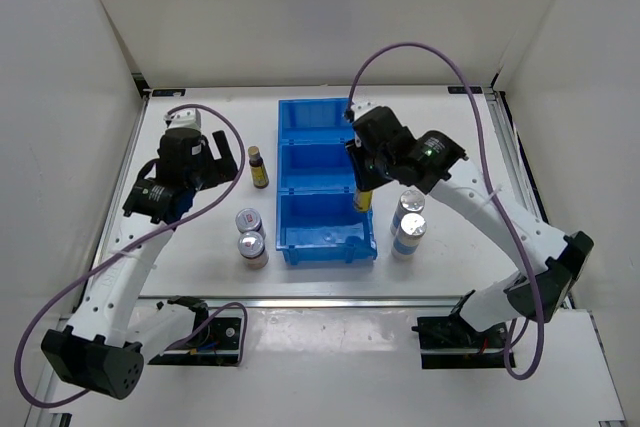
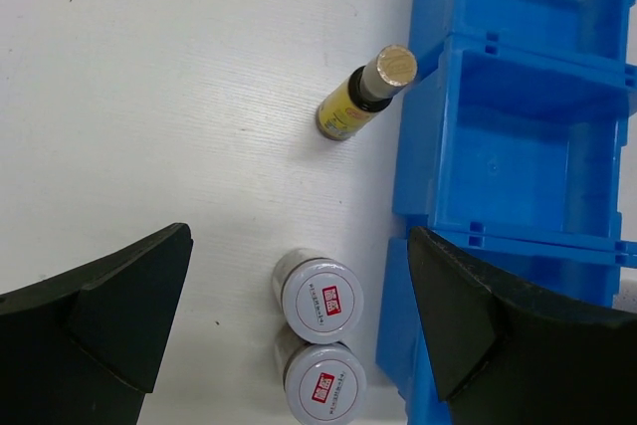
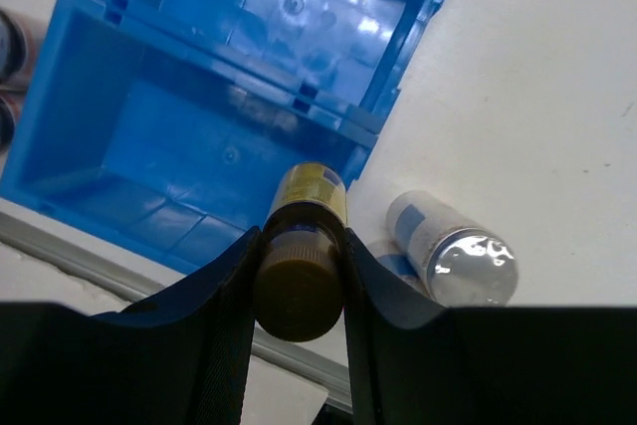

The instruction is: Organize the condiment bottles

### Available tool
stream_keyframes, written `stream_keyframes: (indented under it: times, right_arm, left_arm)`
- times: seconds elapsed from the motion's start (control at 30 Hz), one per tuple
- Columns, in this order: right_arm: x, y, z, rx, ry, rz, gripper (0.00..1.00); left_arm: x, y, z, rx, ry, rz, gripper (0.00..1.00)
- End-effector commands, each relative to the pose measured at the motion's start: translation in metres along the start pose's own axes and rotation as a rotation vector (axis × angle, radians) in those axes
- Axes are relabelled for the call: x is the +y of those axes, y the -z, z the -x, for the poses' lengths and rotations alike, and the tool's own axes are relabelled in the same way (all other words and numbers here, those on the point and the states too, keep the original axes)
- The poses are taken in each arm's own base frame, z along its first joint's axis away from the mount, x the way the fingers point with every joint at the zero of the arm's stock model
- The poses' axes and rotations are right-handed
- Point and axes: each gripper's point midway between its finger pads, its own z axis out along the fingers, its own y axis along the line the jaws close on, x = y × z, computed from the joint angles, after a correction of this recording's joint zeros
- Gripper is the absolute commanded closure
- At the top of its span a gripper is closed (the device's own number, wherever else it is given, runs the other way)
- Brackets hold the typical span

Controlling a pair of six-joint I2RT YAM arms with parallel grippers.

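- Six condiment bottles show in the top view. A standing slim bottle [image 1: 259, 167] is left of the blue bin [image 1: 300, 247], and a left jar pair [image 1: 248, 220] touches at lower centre-left. A right jar pair [image 1: 408, 234] sits just right of the bin. The held slim bottle [image 1: 364, 199] hangs pinched in the right gripper [image 1: 362, 185] over the bin's right wall — placing the first bottle, I judge, since none shows inside.
- Left wrist view: the left gripper [image 2: 299, 236] is spread wide and empty above the left jar pair at lower centre.
- Right wrist view: both fingers press the held slim bottle's neck. Next it needs carrying inward past the wall, then lowering upright — into which compartment I cannot tell.
- White tabletop [image 1: 265, 122], white enclosure walls [image 1: 300, 17], a metal rail [image 1: 330, 302] along the lower edge.
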Motion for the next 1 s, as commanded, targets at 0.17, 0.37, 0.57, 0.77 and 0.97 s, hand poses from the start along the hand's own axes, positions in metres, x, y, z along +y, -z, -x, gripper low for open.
stream_keyframes:
  times: [0.17, 0.37, 0.57, 0.77, 0.97]
  right_arm:
    - [0.026, -0.032, -0.029, 0.053, -0.059, 0.071, 0.99]
    - [0.035, -0.059, -0.051, 0.139, -0.067, 0.079, 0.99]
    - [0.039, -0.077, -0.064, 0.173, -0.092, 0.078, 0.94]
    - [0.038, -0.087, -0.082, 0.213, -0.103, 0.062, 0.8]
    - [0.037, -0.082, -0.081, 0.203, -0.096, 0.067, 0.56]
  left_arm:
    - [-0.002, -0.023, -0.025, 0.106, 0.042, 0.025, 0.0]
    - [-0.001, -0.036, -0.041, 0.163, 0.075, 0.056, 0.0]
    - [0.0, -0.039, -0.043, 0.173, 0.073, 0.06, 0.0]
    - [0.006, -0.038, -0.043, 0.159, 0.061, 0.087, 0.0]
    - [0.005, -0.038, -0.044, 0.164, 0.062, 0.079, 0.0]
